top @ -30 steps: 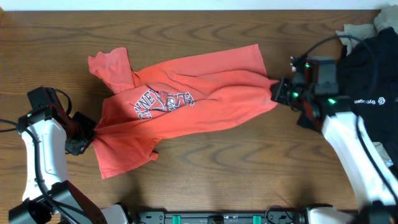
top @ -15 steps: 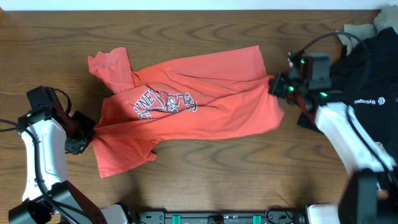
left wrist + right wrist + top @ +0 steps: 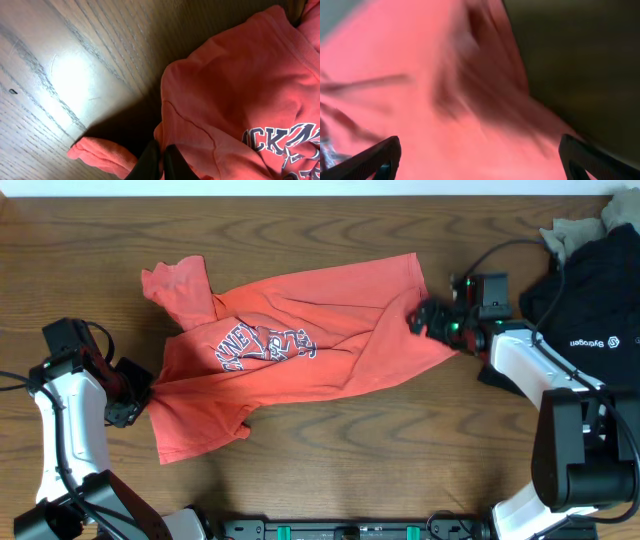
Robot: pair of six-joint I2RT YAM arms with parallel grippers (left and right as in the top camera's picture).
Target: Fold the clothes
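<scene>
The coral-red T-shirt [image 3: 330,375] lies rumpled across the middle of the table, its navy-and-white lettering [image 3: 265,345] facing up. My left gripper [image 3: 138,398] is shut on the shirt's left edge; in the left wrist view the black fingertips [image 3: 161,161] pinch red cloth [image 3: 240,90] just above the wood. My right gripper [image 3: 418,317] hovers over the shirt's right hem with its jaws wide open. In the right wrist view the gripper [image 3: 482,165] frames blurred red cloth [image 3: 445,100] and holds nothing.
A black tee with a small white logo [image 3: 590,330] is heaped at the right edge behind the right arm. A beige piece [image 3: 572,230] lies at the back right corner. Bare wood [image 3: 350,470] runs along the front of the table.
My right gripper has let go of the shirt's right hem, opened wide and moved left over the cloth. The hem has slumped onto the table. The left arm has stayed still.
</scene>
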